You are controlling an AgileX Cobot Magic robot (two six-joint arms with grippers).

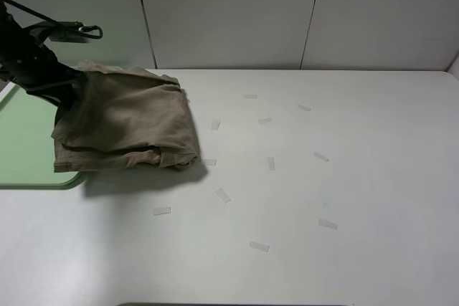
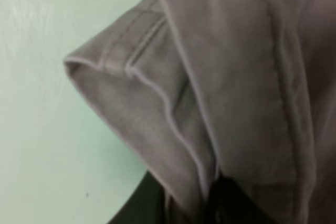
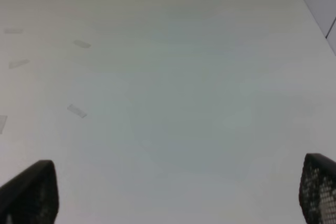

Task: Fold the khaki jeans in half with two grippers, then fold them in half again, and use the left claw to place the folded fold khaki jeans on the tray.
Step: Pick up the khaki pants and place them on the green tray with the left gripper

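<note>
The khaki jeans (image 1: 125, 123) are a folded bundle at the far left, partly over the pale-green tray (image 1: 21, 141) and partly over the white table; the shadow under them suggests they are raised off it. My left gripper (image 1: 66, 97) is shut on their left edge, its jaws mostly buried in the cloth. In the left wrist view the folded hems of the jeans (image 2: 210, 77) hang from the dark jaws, with the tray (image 2: 42, 129) behind. My right gripper (image 3: 176, 190) is open over bare table, holding nothing, and is outside the exterior high view.
Several small strips of clear tape (image 1: 223, 195) lie scattered over the middle and right of the white table (image 1: 358, 177). A pale panelled wall (image 1: 229, 12) runs behind the table's back edge.
</note>
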